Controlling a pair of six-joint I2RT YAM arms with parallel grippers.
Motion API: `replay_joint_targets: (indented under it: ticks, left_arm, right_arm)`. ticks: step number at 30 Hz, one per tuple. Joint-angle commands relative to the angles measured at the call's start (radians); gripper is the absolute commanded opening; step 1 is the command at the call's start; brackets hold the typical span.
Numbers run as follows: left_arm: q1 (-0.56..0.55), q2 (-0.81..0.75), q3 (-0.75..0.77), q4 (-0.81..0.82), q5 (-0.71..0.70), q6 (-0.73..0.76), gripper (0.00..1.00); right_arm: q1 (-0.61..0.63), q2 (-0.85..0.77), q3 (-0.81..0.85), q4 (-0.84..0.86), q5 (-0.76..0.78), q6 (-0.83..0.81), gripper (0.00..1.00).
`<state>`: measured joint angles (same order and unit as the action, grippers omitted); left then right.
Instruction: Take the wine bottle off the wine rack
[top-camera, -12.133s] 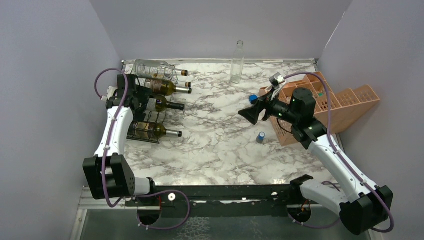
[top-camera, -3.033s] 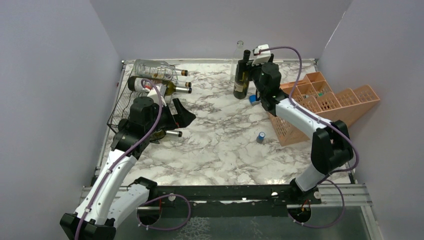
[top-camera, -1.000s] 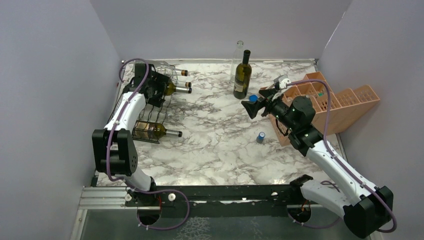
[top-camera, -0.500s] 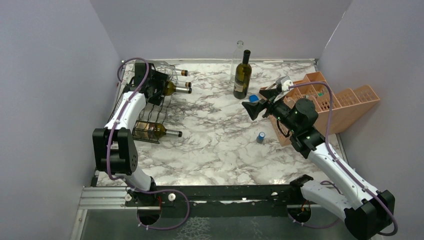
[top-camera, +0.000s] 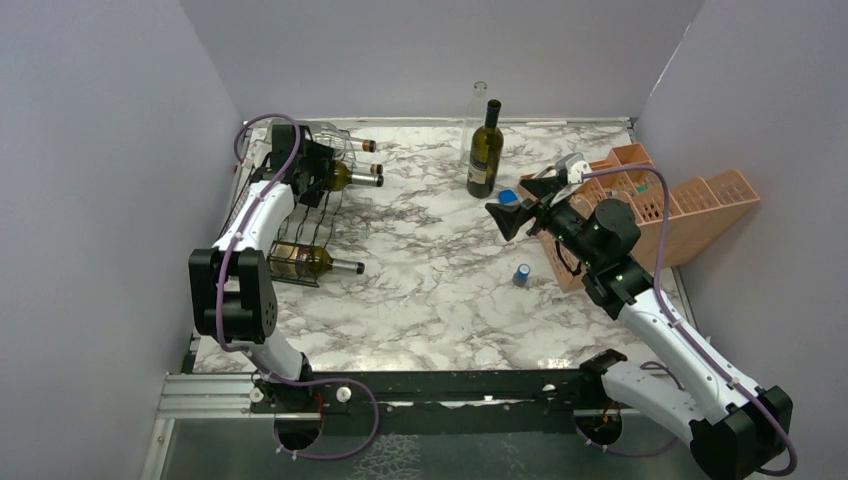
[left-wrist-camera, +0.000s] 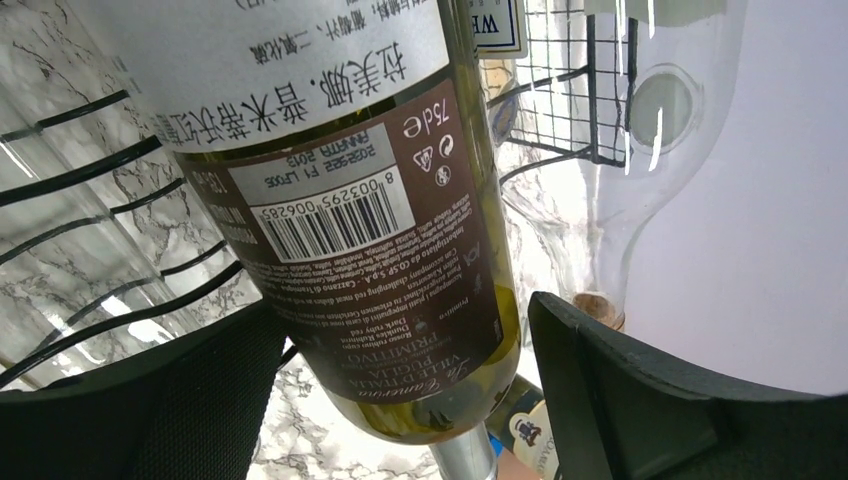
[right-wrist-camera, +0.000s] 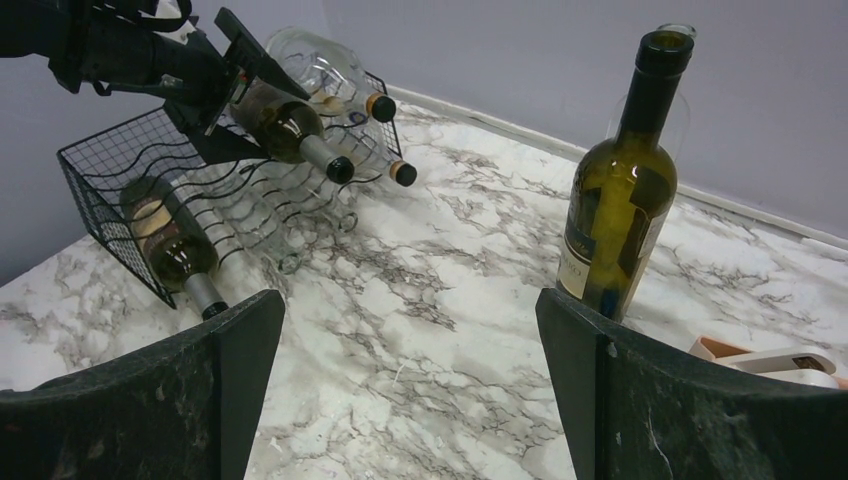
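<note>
The black wire wine rack (top-camera: 296, 232) stands at the table's far left. A green wine bottle (top-camera: 340, 177) with a brown label (left-wrist-camera: 340, 180) lies on its upper tier, neck pointing right. My left gripper (top-camera: 316, 170) is open and straddles this bottle's body. The left finger (left-wrist-camera: 150, 400) is close against the glass and the right finger (left-wrist-camera: 650, 400) stands off with a gap. Another wine bottle (top-camera: 305, 262) lies on the lowest tier. My right gripper (top-camera: 507, 214) hovers open and empty over mid-table, and its wrist view shows the rack (right-wrist-camera: 110, 170) and the left gripper (right-wrist-camera: 215, 75).
A dark green bottle (top-camera: 484, 152) stands upright at the back, with a clear glass bottle (top-camera: 477, 108) behind it. A clear bottle (top-camera: 308, 136) lies on top of the rack. A salmon crate (top-camera: 655, 205) lies at the right, with blue caps (top-camera: 521, 273) near it.
The right arm has drifted slightly right and up. The left gripper stays at the rack around the upper bottle, its jaws a touch wider.
</note>
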<state>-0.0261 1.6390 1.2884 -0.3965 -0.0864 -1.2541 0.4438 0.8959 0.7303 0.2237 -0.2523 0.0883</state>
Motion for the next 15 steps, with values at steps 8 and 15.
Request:
replay_joint_targets:
  ticks: [8,15]
  left_arm:
    - [0.005,0.038,0.008,0.061,-0.070,-0.016,0.96]
    - [0.006,0.056,0.004,0.069,-0.058,-0.021,0.97]
  right_arm:
    - [-0.004,-0.019,0.000,0.001,-0.011,0.002,0.99]
    - [-0.004,-0.013,0.002,-0.004,-0.023,0.008,0.99]
